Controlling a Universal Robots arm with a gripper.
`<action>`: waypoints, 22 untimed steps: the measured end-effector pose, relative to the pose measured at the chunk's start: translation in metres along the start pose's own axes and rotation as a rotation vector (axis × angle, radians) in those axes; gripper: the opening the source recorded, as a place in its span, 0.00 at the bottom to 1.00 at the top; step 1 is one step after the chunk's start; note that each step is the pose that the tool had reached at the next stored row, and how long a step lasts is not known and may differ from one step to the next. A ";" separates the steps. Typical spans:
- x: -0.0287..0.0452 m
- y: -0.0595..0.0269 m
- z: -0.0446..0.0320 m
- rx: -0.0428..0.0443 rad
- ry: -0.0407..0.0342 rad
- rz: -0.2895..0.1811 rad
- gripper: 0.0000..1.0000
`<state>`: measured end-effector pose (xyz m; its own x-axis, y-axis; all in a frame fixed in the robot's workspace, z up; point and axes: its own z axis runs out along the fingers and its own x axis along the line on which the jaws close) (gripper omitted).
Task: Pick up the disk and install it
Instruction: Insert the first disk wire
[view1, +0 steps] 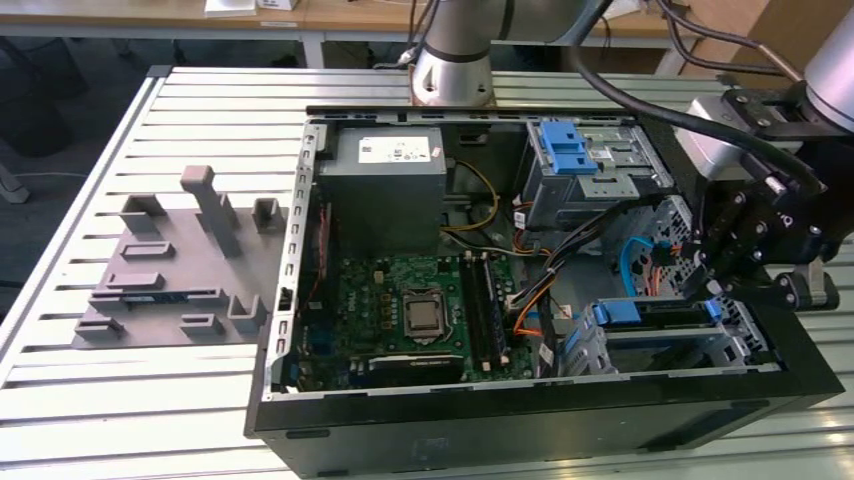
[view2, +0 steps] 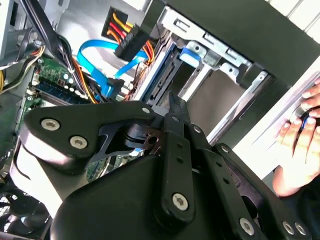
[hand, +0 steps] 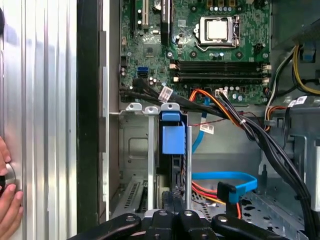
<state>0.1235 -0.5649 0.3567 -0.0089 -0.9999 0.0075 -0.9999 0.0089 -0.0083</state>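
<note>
The black wall of the computer case (view1: 534, 425) lies closest in the exterior view, on the slatted table (view1: 80, 400). From that view's left come a grey fixture plate (view1: 160, 280), the green motherboard (view1: 400, 310), then the disk (view1: 650, 313), seated in the drive cage (view1: 721, 350) by that near wall. The claw (view1: 711, 287) hangs close beside the disk's blue bracket; it is shut

No print can be read. The white sticker (view1: 398, 150) on the grey power supply box (view1: 384, 205) carries lines too small to make out, and the small white tags (hand: 165, 93) on the cables (hand: 260, 141) are equally illegible.
</note>
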 end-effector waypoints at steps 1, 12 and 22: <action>-0.0007 -0.0013 -0.0001 0.0000 0.0001 0.000 0.11; -0.0180 -0.0076 -0.0002 0.0000 0.0001 0.000 0.11; -0.0265 -0.0079 -0.0091 -0.0002 0.0006 0.017 0.11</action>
<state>0.1315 -0.5384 0.3657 -0.0262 -0.9996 0.0079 -0.9996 0.0261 -0.0082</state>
